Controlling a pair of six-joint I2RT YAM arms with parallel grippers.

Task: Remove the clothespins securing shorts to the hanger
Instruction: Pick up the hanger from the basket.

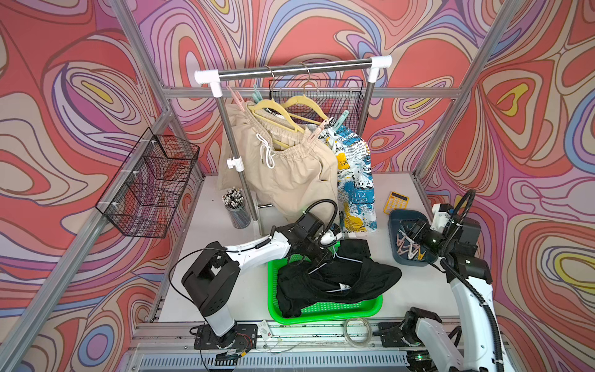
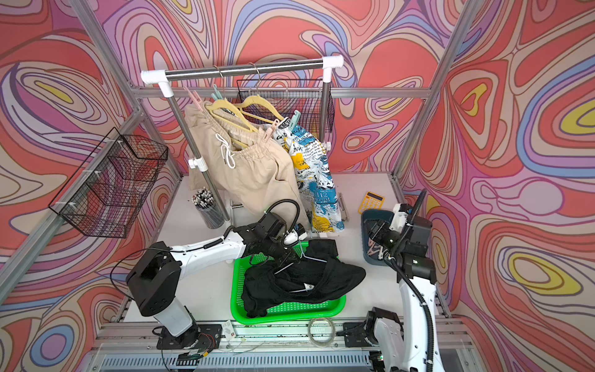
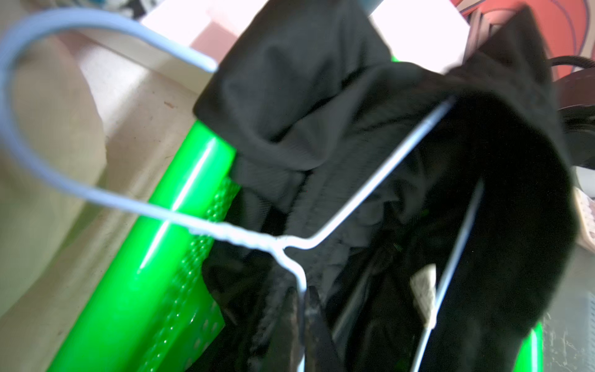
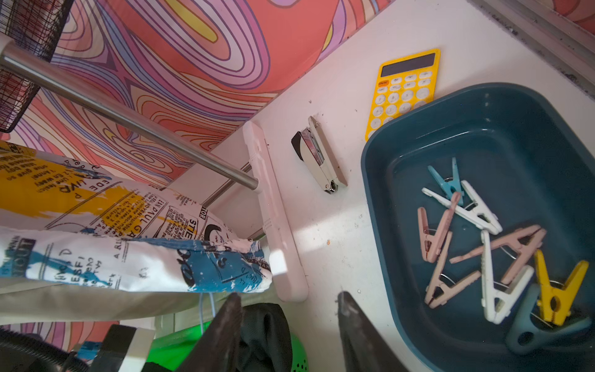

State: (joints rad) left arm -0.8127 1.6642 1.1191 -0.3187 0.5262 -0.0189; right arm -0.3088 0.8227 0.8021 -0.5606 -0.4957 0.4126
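- In both top views, the black shorts (image 1: 338, 280) lie in the green basket (image 1: 328, 317); beige shorts (image 1: 289, 167) and printed shorts (image 1: 357, 180) hang clipped by clothespins (image 1: 314, 133).
- Left wrist: the left gripper (image 3: 301, 302) is clamped tight on the wire hanger (image 3: 280, 244).
- Right wrist: the right gripper (image 4: 289, 298) gapes, holding nothing, near the blue tub (image 4: 483, 106) of loose clothespins (image 4: 515, 240).

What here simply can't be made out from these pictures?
- Black shorts: folds could hide a clothespin, in both top views.
- Pale tab, left wrist view: blurred; label or clip unclear.
- Printed shorts: waistband mostly behind beige shorts, in both top views.
- Right gripper: fingers cut off by the right wrist picture's edge.
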